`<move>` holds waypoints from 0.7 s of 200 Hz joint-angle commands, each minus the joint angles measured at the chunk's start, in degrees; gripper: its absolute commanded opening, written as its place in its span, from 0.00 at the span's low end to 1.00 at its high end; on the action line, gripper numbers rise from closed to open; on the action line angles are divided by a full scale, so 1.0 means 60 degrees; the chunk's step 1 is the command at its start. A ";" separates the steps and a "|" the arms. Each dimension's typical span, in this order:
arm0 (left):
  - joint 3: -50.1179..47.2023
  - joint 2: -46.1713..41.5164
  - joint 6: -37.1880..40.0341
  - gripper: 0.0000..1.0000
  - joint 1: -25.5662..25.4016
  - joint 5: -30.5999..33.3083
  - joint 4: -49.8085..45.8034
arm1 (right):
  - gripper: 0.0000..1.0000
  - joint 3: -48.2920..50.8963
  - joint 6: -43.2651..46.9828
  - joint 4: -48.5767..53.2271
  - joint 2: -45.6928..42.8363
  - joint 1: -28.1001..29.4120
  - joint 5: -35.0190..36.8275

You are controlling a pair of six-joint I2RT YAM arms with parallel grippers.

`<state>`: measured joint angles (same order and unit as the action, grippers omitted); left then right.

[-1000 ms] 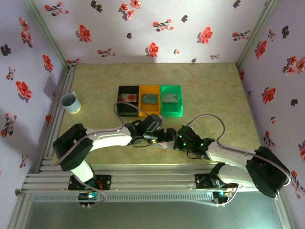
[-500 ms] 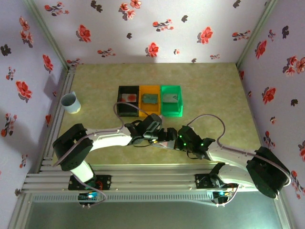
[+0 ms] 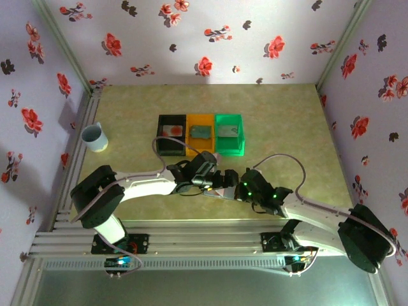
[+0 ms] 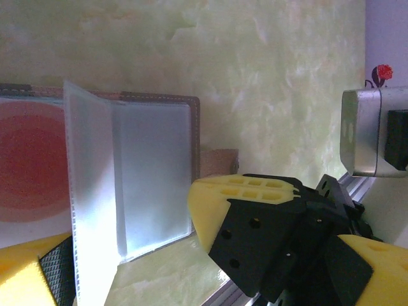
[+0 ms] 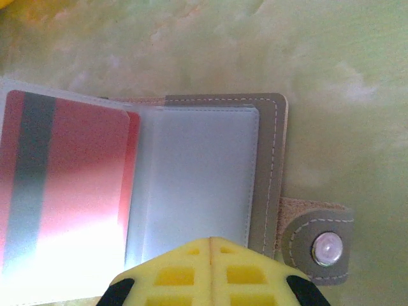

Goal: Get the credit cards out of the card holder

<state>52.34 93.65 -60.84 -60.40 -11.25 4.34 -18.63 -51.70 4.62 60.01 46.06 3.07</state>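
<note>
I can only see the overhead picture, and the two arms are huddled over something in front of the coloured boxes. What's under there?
Observer: The right wrist camera shows the card holder lying open like a little book.
Operator: Is there anything inside it?
Observer: Yes, a red card with a grey stripe sits in the sleeve on the left of that view.
Operator: And the other half?
Observer: The clear pocket on that side looks empty.
</note>
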 commanded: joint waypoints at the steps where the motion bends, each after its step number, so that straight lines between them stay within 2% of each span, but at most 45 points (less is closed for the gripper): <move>1: -0.0091 -0.0154 -0.0154 1.00 -0.0084 -0.0162 0.0324 | 0.00 0.0131 -0.0073 0.0160 -0.0172 -0.0054 0.0287; 140: -0.0095 -0.0051 -0.0401 1.00 -0.0100 -0.0409 0.0742 | 0.00 0.0308 -0.0077 0.0860 -0.1616 -0.0102 0.0499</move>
<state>52.34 93.65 -62.54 -60.49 -12.73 6.94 -17.52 -51.70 6.98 52.31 45.80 3.95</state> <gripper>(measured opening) 0.997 0.041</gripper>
